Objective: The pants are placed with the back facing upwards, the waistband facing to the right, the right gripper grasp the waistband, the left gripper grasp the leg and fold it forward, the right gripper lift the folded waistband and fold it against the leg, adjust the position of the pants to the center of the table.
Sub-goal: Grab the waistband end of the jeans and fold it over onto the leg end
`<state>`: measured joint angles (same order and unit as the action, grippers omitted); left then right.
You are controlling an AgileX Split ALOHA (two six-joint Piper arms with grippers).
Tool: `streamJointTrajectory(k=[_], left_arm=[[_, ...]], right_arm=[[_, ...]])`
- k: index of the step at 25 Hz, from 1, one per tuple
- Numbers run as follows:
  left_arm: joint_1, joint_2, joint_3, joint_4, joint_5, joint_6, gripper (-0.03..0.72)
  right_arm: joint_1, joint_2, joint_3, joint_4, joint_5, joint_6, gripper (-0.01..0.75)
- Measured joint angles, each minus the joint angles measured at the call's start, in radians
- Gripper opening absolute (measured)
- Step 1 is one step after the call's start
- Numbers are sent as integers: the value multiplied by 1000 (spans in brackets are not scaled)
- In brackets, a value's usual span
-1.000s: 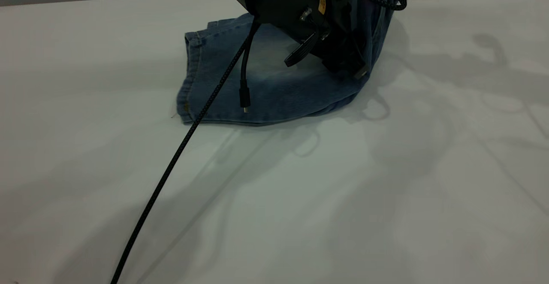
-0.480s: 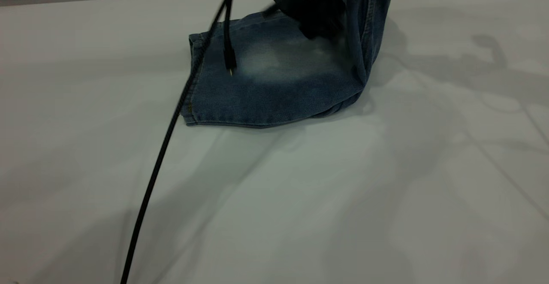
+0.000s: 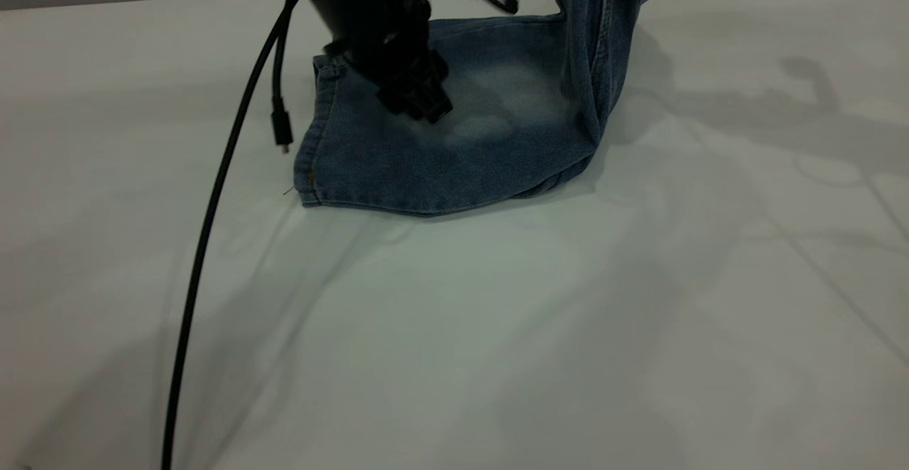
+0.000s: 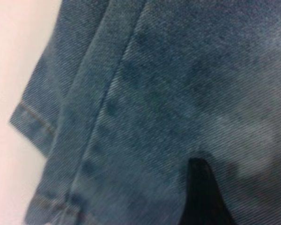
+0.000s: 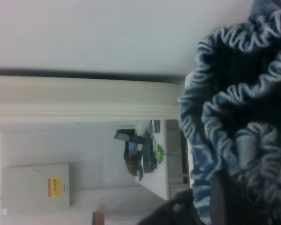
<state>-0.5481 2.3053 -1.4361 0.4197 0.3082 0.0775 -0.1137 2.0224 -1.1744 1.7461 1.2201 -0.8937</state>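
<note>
The pants [image 3: 454,157] lie folded lengthwise on the white table [image 3: 497,314], hem [image 3: 310,150] to the left. Their right end rises steeply out of the top of the exterior view. The leg lies flat; only a plain layer with a pale patch shows on top. My left gripper [image 3: 419,108] stands open with its tips down on that layer near the hem. In the left wrist view denim [image 4: 154,93] fills the frame, with a fingertip of the left gripper [image 4: 243,197] poking in at the bottom. My right gripper [image 5: 229,201] is shut on the ruffled elastic waistband [image 5: 234,108], held up in the air.
A black cable [image 3: 206,243] runs from the left arm down across the table's left side to the front edge. A loose plug [image 3: 282,129] dangles just left of the hem. In the right wrist view a wall box [image 5: 37,187] and a far desk [image 5: 140,159] show behind.
The left gripper has swung left from the raised fold to the hem end and come down onto the flat layer. Its cable followed leftwards. The waistband end stays lifted.
</note>
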Motion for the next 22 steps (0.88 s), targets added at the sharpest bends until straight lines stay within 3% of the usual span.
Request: streamJointTrajectory(k=[11,14,22], left_arm=[[-37,82,5,-1,-137,-3,382],[-41,84,5,-2,-135,-5,382],[-39,33,11,-5,-68,-6,382]], right_arm=[[121,-33,0,0,-2,-5,101],[156,-33,0,-4,-1,-34,101],[154,-33,0,-1,1,-37,101]])
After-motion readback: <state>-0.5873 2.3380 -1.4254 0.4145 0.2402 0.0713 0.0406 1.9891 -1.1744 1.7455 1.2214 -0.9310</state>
